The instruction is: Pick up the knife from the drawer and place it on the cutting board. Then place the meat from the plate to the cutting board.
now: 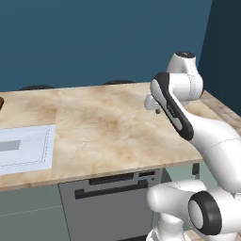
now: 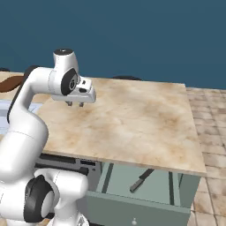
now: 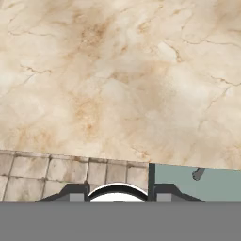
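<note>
Right base view shows the knife (image 2: 141, 180) lying in the open drawer (image 2: 145, 204) below the counter (image 2: 132, 123) edge, while the gripper (image 2: 75, 104) hangs over the marble, holding nothing; whether its fingers stand apart I cannot tell. Fetching the knife looks like the step in hand (not yet begun). Next, the arm would need to clear the counter's front edge and reach down into the drawer. Open floor lies to the right, giving room.

Both base views look forward and down across the same marble counter (image 1: 108, 127) from opposite rear sides, while the hand view faces it closely from above.
</note>
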